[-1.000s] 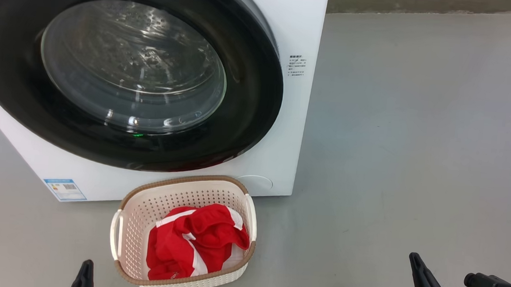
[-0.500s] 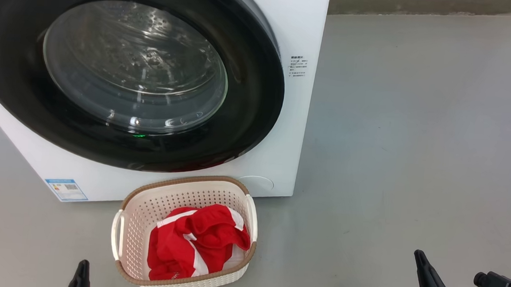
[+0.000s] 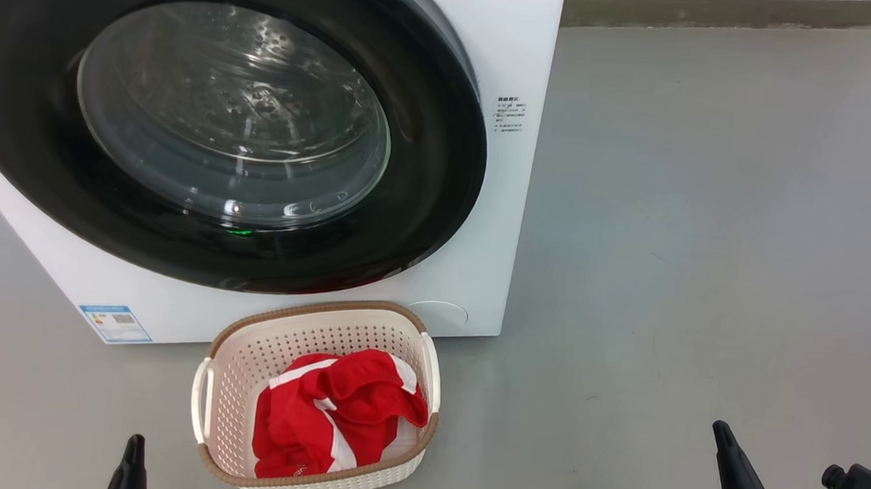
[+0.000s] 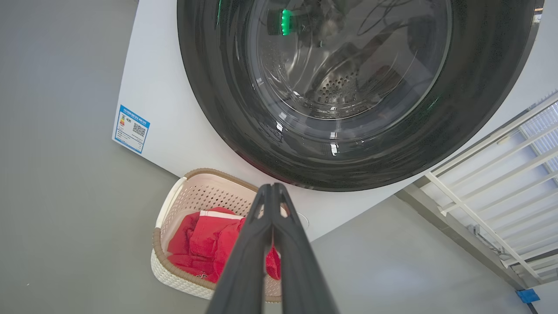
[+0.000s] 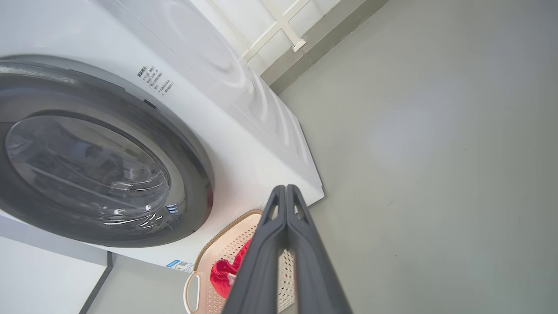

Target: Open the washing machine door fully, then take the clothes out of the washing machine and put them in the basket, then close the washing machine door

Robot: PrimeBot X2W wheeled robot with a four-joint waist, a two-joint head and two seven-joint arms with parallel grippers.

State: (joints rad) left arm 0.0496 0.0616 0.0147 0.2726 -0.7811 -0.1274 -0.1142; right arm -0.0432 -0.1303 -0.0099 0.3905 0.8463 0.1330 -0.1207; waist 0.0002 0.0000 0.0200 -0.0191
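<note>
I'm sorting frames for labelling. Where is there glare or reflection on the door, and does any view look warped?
Head view: small white glints low on the door glass, a green dot mirrored in the black frame. Left wrist view: a bright green reflection near the top of the glass. Right wrist view: the washing machine looks tilted and stretched by the wide lens.

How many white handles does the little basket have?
2. The left handle sits on the left side of the basket, and the right handle sits on its right side. Both are in plain sight, so none seems hidden.
</note>
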